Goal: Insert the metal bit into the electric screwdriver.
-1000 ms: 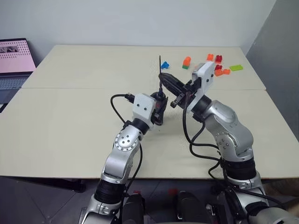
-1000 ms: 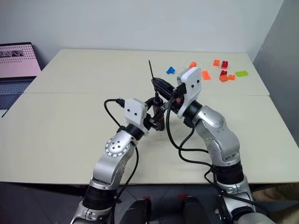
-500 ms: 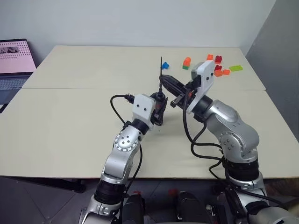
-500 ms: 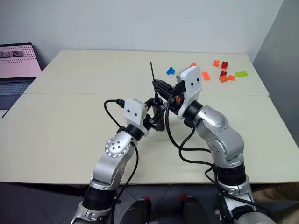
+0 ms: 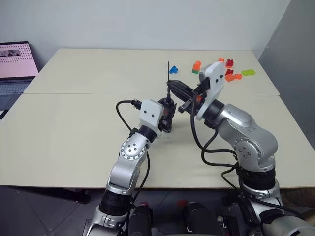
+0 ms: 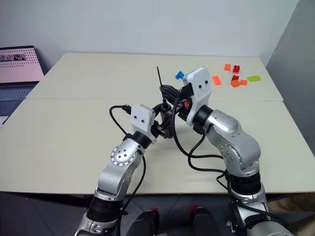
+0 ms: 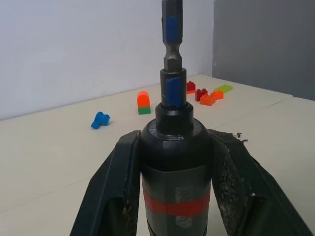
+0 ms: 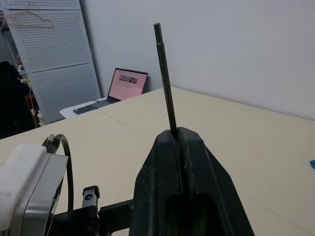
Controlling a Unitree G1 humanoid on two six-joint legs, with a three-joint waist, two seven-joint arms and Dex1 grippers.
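My left gripper is shut on the electric screwdriver, a black body with a red band that stands upright above the middle of the table. A collar tops it, and the lower end of the metal bit sits in that collar. The bit rises as a thin dark rod. My right gripper comes in from the right and is shut on the rod just above the screwdriver. In the right wrist view the rod sticks up from the closed fingers.
Several coloured toy bricks lie at the far right of the table. A blue brick and an orange-and-green one sit just behind the grippers. A laptop stands off the table's left edge.
My right wrist has tilted upward, lifting its white housing, while its fingers stay shut on the bit. The left arm and the screwdriver have not moved.
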